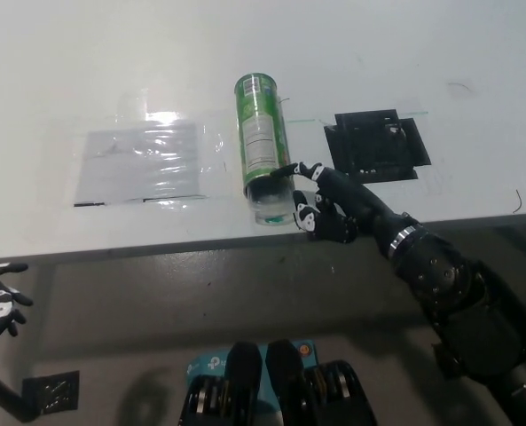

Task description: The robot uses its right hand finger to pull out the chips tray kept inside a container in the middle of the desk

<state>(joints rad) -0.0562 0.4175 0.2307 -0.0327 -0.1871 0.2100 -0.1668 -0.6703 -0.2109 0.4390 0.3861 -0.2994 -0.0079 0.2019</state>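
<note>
Head view: green can [264, 142] is seen lying on the surface [58, 80] at its middle, mouth toward the near edge, right hand [323, 209] set beside that mouth, one of its fingers [285, 170] extended touching the rim, others curled; left hand [1, 297] rests lower left, fingers apart.

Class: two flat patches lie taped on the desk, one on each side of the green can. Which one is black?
The black patch, on the robot's right of the green can, beyond the right hand. The other patch is clear, shiny plastic.

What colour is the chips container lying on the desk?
Green, with a white label panel; the container shows best in the head view.
</note>
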